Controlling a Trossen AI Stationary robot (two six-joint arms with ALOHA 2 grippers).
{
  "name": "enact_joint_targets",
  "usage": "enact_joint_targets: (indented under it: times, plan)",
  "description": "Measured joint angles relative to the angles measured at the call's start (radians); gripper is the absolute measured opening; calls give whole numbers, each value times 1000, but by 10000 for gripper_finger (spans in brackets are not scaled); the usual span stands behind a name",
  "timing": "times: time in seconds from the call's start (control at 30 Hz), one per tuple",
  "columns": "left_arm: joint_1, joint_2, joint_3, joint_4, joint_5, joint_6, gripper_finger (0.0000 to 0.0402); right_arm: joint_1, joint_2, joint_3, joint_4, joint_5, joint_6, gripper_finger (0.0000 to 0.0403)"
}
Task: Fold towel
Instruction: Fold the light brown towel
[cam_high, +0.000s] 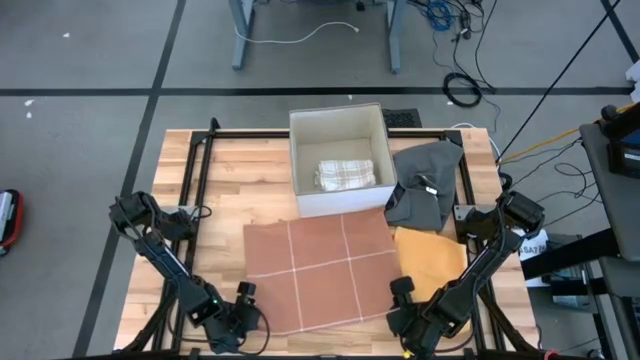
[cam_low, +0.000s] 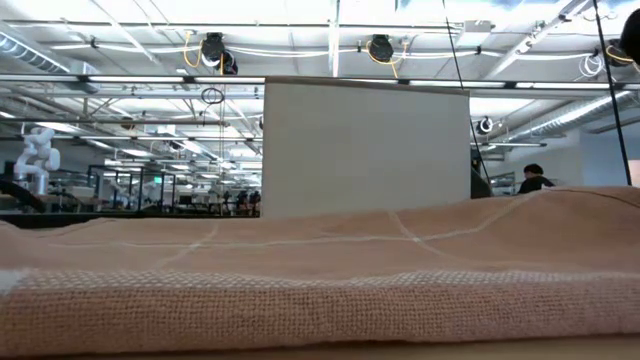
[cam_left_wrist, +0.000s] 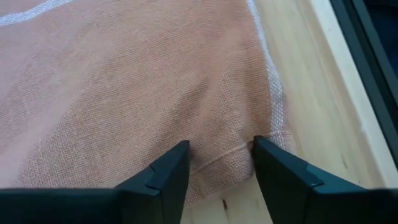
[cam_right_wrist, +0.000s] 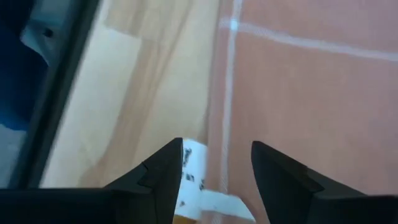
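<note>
Towel: we are seeing the terracotta towel (cam_high: 322, 268) with pale grid lines lying spread flat on the wooden table (cam_high: 225, 190), just in front of the white box (cam_high: 340, 158); in the low view its near hem (cam_low: 320, 295) is filling the foreground.
Left gripper: we are finding the left gripper (cam_left_wrist: 219, 163) down at the towel's near left corner, its fingers (cam_left_wrist: 163, 177) spread apart with a small ridge of the hem bunching between them; they are not yet pinching it.
Right gripper: the right gripper (cam_right_wrist: 216, 163) is hovering over the towel's near right corner, fingers parted, with the towel's white label (cam_right_wrist: 198, 186) lying between them; nothing is gripped.
Box: we are seeing a folded checked cloth (cam_high: 346, 174) resting inside.
Other cloths: a dark grey cloth (cam_high: 428, 180) is lying crumpled right of the box, and a mustard cloth (cam_high: 432, 258) is lying beside the towel's right edge.
</note>
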Motion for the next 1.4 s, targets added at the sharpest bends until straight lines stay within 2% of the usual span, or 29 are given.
enact_joint_targets:
  times: [0.3,0.57,0.73,0.83,1.03,1.1,1.17,1.23,1.4]
  plan:
    - [-15,1,-1,2,-8,-4,113,2,17,-34,-49,-10,52,178]
    - [-36,-25,24,45,71,-31,108,-2,26,-35,-43,-5,44,178]
    - [-36,-36,121,-67,67,-19,108,-2,26,-35,-35,-3,44,178]
    - [-36,-37,181,-128,49,7,123,-2,26,-35,-21,-3,44,178]
    - [-36,-32,194,-124,23,18,204,-2,26,-35,-16,3,44,178]
    - [-36,-24,192,-78,55,25,223,-2,26,-35,-13,18,44,178]
    - [-36,-20,185,25,108,56,230,-2,26,-35,-7,22,40,178]
    - [-36,-11,181,102,120,91,230,-2,26,-35,-6,23,36,178]
    - [-29,45,178,95,113,91,219,-9,25,-35,1,23,25,178]
